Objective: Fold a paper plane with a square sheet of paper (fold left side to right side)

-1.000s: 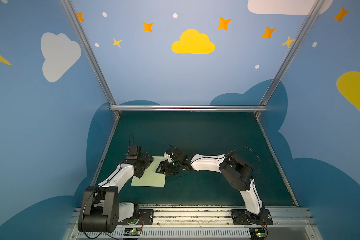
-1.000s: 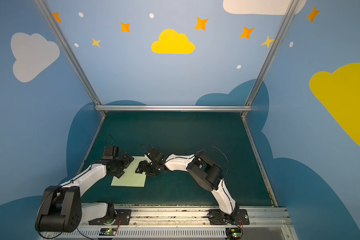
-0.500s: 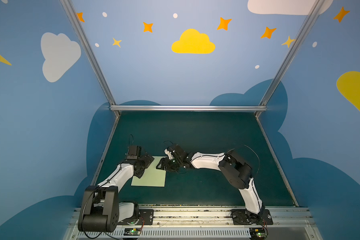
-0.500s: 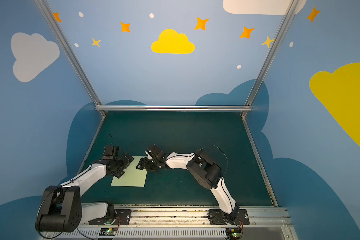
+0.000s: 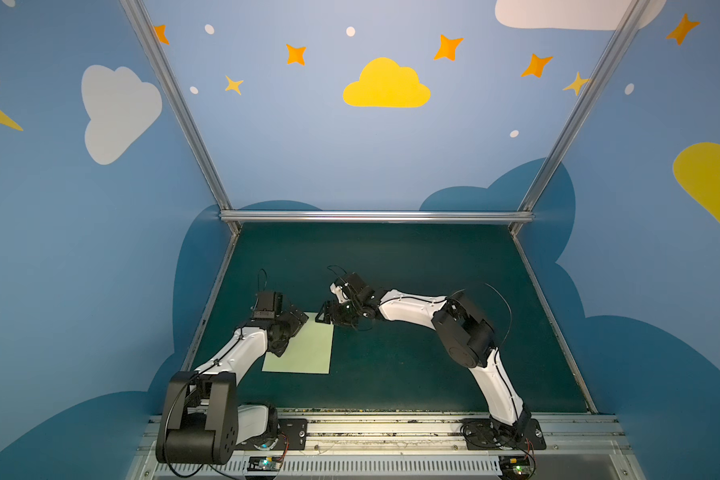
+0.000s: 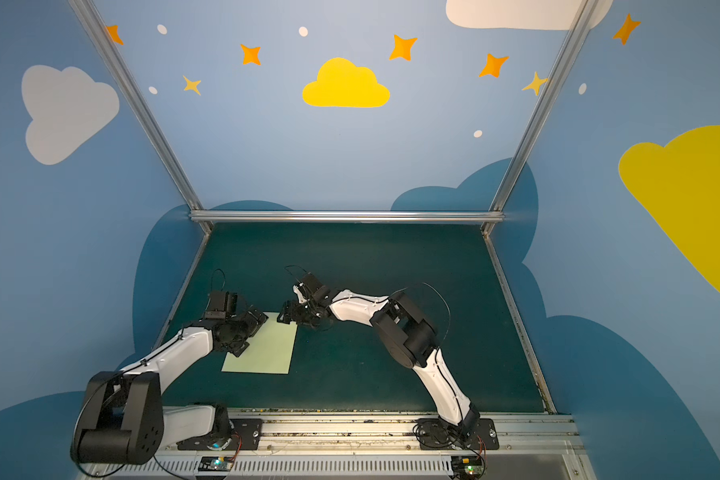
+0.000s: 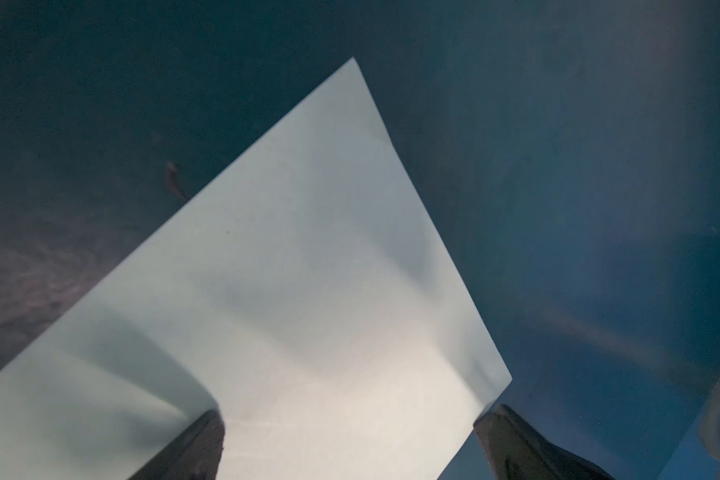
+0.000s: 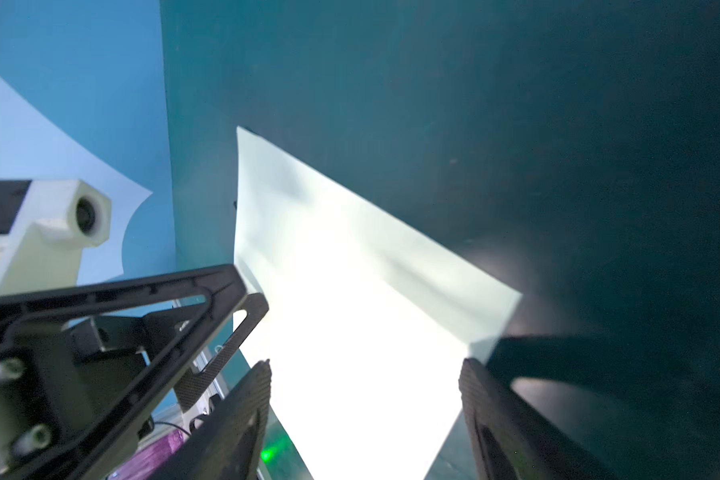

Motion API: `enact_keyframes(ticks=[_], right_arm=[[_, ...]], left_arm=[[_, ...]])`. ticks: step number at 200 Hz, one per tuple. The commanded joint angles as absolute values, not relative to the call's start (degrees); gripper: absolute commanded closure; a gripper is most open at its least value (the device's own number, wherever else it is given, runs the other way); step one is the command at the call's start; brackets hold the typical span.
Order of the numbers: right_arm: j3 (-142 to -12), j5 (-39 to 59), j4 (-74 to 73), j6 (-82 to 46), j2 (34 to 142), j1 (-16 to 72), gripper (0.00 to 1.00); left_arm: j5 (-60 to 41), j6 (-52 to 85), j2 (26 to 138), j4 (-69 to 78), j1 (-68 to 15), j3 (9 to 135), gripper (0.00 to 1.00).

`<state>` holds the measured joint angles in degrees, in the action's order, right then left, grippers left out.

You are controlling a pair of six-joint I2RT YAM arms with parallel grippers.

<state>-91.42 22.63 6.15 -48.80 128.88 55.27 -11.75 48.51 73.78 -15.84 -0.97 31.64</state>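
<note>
Our left pincer (image 5: 294,337) stands wide apart at the left edge of the paper (image 5: 306,355), which lies flat on the desk (image 5: 412,357), front left. Our right pincer (image 5: 320,316), also apart, sits at its far right corner.

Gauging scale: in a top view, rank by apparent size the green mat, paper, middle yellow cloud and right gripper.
1. green mat
2. paper and yellow cloud, too alike to rank
3. right gripper

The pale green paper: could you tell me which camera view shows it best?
In both top views the paper lies almost whole on the mat, only its left edge under the left arm. The left wrist view crops it close; the right wrist view washes it out with glare.
</note>
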Motion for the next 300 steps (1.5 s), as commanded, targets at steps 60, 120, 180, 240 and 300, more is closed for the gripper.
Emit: enact_keyframes(ticks=[60,120,180,240,300], right_arm=[[-82.38,21.46,6.35,-51.15,125.64,57.53,0.25],[-70.20,17.76,7.68,-55.59,116.71,61.50,0.24],[-69.42,16.55,3.15,-68.17,120.17,69.94,0.23],[-72.97,12.48,3.13,-70.00,123.08,68.63,0.21],[-66.67,6.87,7.82,-71.84,116.10,69.20,0.21]], left_arm=[[-11.60,46.90,79.67,-12.39,-0.79,27.16,0.00],[-11.62,46.76,79.73,-12.35,-0.80,27.25,0.00],[-11.68,46.58,79.72,-12.39,-0.85,27.25,0.00],[-11.68,46.58,79.74,-12.39,-0.80,27.25,0.00],[-11.69,46.59,79.72,-12.30,-0.87,27.24,0.00]])
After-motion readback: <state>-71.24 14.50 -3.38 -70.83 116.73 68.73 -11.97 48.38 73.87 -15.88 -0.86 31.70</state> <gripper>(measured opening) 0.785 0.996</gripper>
